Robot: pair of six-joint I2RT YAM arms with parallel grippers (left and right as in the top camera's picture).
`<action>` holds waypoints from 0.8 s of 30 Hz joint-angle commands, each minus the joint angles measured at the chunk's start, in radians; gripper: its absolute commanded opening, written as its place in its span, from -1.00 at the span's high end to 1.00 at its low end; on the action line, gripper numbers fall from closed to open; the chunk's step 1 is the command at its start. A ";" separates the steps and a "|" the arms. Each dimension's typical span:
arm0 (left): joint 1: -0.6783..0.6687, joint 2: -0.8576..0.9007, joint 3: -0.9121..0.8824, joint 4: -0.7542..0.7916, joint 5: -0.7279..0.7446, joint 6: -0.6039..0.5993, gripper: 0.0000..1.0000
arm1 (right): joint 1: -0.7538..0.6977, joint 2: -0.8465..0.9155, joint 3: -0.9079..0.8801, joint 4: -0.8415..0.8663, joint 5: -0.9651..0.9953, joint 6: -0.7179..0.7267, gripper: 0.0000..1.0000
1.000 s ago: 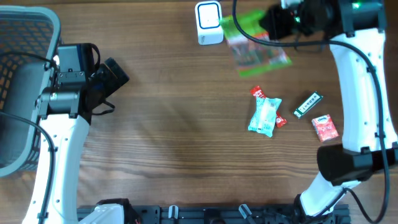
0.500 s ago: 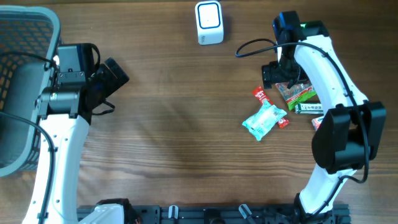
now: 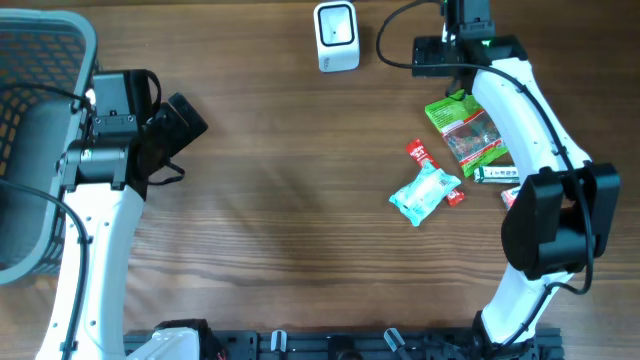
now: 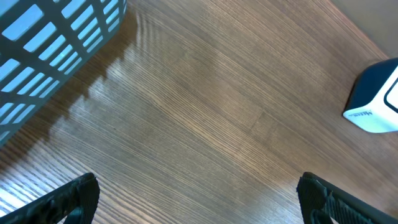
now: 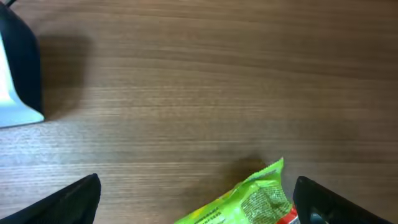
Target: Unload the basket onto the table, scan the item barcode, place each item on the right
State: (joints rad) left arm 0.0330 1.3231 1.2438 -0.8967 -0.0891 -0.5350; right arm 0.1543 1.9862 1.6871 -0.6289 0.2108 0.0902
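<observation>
The green packet point(image 3: 465, 132) lies flat on the table point(image 3: 280, 200) on the right side, among the other snacks and well apart from the white scanner point(image 3: 336, 36) at the far edge. The right arm crosses over part of it. Only the overhead view shows its full face, green with a red and dark printed panel. The right wrist view catches just its crimped top corner point(image 5: 249, 196) at the lower edge, and the printing cannot be read in either view. The right gripper point(image 3: 432, 57) hangs above bare wood between packet and scanner. Its wrist view shows the jaws spread wide point(image 5: 196, 183) with nothing between them. That view also shows the scanner's dark side point(image 5: 18, 81) at the left edge. Near the packet lie a light-blue packet point(image 3: 425, 192), a small red wrapper point(image 3: 420, 154), a white-and-green stick point(image 3: 497, 174) and a red packet point(image 3: 512, 197) half hidden by the arm. Their lettering is too small to make out. The left gripper point(image 3: 185, 120) is far off on the left beside the grey basket point(image 3: 40, 60), jaws wide and empty point(image 4: 198, 180). Its wrist view shows the basket's lattice point(image 4: 56, 43) and the scanner's base point(image 4: 376, 99), which carries a grey mark too blurred to read.
</observation>
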 commanded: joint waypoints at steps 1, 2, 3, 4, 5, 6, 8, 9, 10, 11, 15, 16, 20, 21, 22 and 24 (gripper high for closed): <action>0.005 0.002 0.009 0.002 -0.016 0.008 -1.00 | 0.007 0.005 0.006 0.005 0.013 0.016 -0.99; 0.005 0.002 0.009 0.002 -0.016 0.008 -1.00 | 0.013 -0.009 0.006 0.004 0.013 0.017 -0.99; 0.005 0.002 0.009 0.002 -0.016 0.008 -1.00 | 0.015 -0.028 0.006 0.003 0.013 0.017 -1.00; 0.005 0.002 0.009 0.002 -0.016 0.008 -1.00 | 0.018 -0.056 0.006 0.003 0.013 0.016 -1.00; 0.005 0.002 0.009 0.002 -0.016 0.008 -1.00 | 0.023 -0.094 0.006 0.003 0.013 0.017 -0.99; 0.005 0.002 0.009 0.002 -0.016 0.008 -1.00 | 0.026 -0.135 0.006 0.003 0.013 0.017 -0.99; 0.005 0.002 0.009 0.002 -0.016 0.008 -1.00 | 0.026 -0.250 0.006 0.003 0.013 0.017 -0.99; 0.005 0.002 0.009 0.002 -0.016 0.008 -1.00 | 0.026 -0.295 0.006 0.003 0.013 0.017 -0.99; 0.005 0.002 0.009 0.002 -0.016 0.008 -1.00 | 0.026 -0.336 0.006 0.003 0.013 0.017 -0.99; 0.005 0.002 0.009 0.002 -0.016 0.008 -1.00 | 0.026 -0.451 0.006 0.003 0.013 0.017 -0.99; 0.005 0.002 0.009 0.002 -0.016 0.008 -1.00 | 0.026 -0.594 0.006 0.000 0.013 0.016 -0.99; 0.005 0.002 0.009 0.002 -0.016 0.008 -1.00 | 0.026 -0.637 0.006 -0.005 0.013 0.017 -0.99; 0.005 0.002 0.009 0.002 -0.016 0.008 -1.00 | 0.026 -0.801 0.006 -0.028 0.013 0.017 -1.00; 0.005 0.002 0.009 0.002 -0.016 0.008 -1.00 | 0.026 -0.841 0.006 -0.032 0.013 0.017 -0.99; 0.005 0.002 0.009 0.002 -0.016 0.008 -1.00 | 0.026 -0.885 0.006 -0.043 0.013 0.017 -0.99; 0.005 0.002 0.009 0.002 -0.016 0.008 -1.00 | 0.026 -0.977 0.006 -0.086 0.014 0.017 -1.00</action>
State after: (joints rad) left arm 0.0330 1.3231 1.2438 -0.8970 -0.0891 -0.5350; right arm 0.1780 1.1255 1.6890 -0.6773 0.2111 0.0902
